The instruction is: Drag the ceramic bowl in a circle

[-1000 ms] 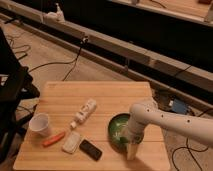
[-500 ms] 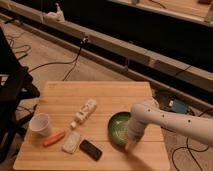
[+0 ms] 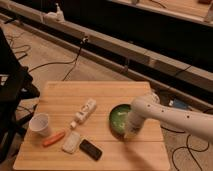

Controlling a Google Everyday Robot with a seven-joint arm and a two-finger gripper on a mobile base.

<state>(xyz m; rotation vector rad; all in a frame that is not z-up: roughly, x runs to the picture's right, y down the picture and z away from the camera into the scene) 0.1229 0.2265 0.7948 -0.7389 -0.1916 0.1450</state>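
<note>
Your bowl [image 3: 119,118] sits right of centre on the table [image 3: 60,92], unmoved. The gripper [image 3: 130,132], at its near-right rim, has just closed, apparently pinching that rim, so dragging can begin. The arm [image 3: 170,116] hides the bowl's right side and the contact itself, so you can't confirm the grip.

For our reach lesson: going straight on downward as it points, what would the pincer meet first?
The pincer, seemingly shut on the ceramic bowl's near rim, meets that rim first, then the table.
</note>
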